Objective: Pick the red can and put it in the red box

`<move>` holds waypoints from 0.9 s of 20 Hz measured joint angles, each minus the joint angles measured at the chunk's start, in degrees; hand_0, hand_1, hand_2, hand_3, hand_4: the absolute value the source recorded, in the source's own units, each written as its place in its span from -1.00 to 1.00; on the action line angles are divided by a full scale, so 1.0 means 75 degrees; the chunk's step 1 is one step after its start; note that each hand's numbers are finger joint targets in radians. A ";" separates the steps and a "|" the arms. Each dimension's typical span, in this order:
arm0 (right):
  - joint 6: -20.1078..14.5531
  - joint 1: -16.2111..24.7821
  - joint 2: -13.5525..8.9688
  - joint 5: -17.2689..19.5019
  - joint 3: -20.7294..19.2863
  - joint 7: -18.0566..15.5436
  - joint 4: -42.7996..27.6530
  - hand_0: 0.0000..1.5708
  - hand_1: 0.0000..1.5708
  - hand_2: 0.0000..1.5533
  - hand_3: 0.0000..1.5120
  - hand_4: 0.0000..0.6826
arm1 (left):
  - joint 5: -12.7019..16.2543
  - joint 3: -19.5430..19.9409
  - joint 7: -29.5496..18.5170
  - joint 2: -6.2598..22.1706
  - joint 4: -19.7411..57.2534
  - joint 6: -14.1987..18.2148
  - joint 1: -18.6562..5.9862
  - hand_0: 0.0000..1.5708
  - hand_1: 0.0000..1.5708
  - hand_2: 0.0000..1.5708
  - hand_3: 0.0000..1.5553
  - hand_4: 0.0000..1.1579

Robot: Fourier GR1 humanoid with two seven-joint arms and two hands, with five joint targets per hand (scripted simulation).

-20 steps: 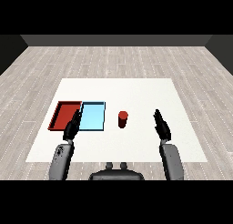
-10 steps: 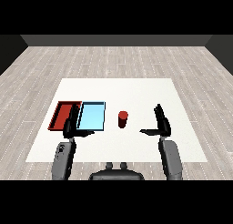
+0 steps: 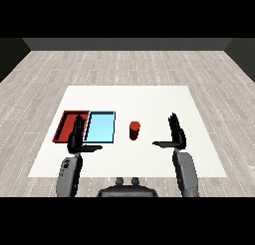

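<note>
A small red can (image 3: 134,130) stands upright on the white table, just right of the light blue tray (image 3: 100,127). The red tray (image 3: 68,124) lies left of the blue one. My right hand (image 3: 175,134) hovers open to the right of the can, fingers straight up and thumb pointing left toward it, with a clear gap between them. My left hand (image 3: 76,138) is open too, raised over the near edges of the two trays, thumb pointing right.
The white table (image 3: 129,102) extends well beyond the trays on the far and right sides. Wooden floor surrounds it.
My right hand has stayed in about the same place, and its thumb has spread out toward the can. The left hand has risen slightly and its thumb has spread out.
</note>
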 measured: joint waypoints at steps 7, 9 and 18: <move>0.0019 -0.0178 0.0131 0.0045 0.0139 -0.0139 0.0490 -1.00 -1.00 -1.00 -1.00 -1.00 | 0.0101 0.0003 -0.0175 -0.0070 0.0103 -0.0058 -0.0008 -1.00 -1.00 -1.00 -1.00 -1.00; -0.0005 -0.0291 0.0198 -0.0032 0.0194 0.0134 0.0394 -1.00 -1.00 -1.00 -1.00 -1.00 | 0.0130 0.0060 -0.0221 -0.0049 0.0195 -0.0066 -0.0105 -1.00 -1.00 -1.00 -1.00 -1.00; -0.0441 -0.1023 0.0488 -0.0158 0.0563 0.0037 0.1600 -1.00 -1.00 -1.00 -1.00 -1.00 | 0.0217 0.0055 -0.0301 -0.0120 0.0185 -0.0070 -0.0089 -1.00 -1.00 -1.00 -1.00 -1.00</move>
